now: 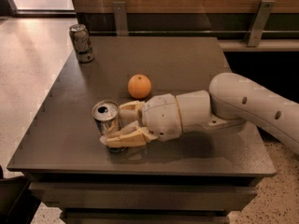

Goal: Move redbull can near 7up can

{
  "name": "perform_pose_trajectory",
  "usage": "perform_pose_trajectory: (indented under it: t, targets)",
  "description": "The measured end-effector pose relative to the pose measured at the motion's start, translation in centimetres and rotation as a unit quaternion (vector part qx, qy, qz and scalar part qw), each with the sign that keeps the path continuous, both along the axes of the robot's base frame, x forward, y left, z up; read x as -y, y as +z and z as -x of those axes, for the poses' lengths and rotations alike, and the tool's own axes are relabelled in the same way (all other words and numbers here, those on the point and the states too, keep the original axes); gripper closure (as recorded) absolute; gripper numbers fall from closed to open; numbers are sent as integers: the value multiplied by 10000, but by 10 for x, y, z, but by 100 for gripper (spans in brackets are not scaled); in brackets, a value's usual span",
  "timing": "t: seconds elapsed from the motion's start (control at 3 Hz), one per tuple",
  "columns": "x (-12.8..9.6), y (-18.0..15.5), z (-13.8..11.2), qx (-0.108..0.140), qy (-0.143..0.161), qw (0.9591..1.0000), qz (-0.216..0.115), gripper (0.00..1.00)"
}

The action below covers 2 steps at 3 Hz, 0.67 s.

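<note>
The redbull can (106, 117) stands upright near the table's front left, its shiny silver top showing. My gripper (117, 125) reaches in from the right, and its cream fingers (125, 137) are closed around the can's body, hiding its lower part. The 7up can (81, 43), silvery-grey with dark markings, stands upright at the table's far left corner, well away from the gripper.
An orange (139, 86) lies on the dark table (187, 59) just behind the gripper. My white arm (252, 104) stretches across the table's right side. A wooden wall with metal brackets runs behind. The table's left edge drops to a light floor.
</note>
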<state>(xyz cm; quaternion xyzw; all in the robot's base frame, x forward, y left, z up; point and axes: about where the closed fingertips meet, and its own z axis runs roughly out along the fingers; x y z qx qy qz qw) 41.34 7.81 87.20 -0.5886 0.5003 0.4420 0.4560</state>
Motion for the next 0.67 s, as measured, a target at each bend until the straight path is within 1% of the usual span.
perform_pose_trajectory:
  t: [0.33, 0.67]
  targets:
    - [-2, 1, 1, 9, 21, 10000, 5, 100]
    - [-1, 8, -2, -31, 13, 10000, -1, 100]
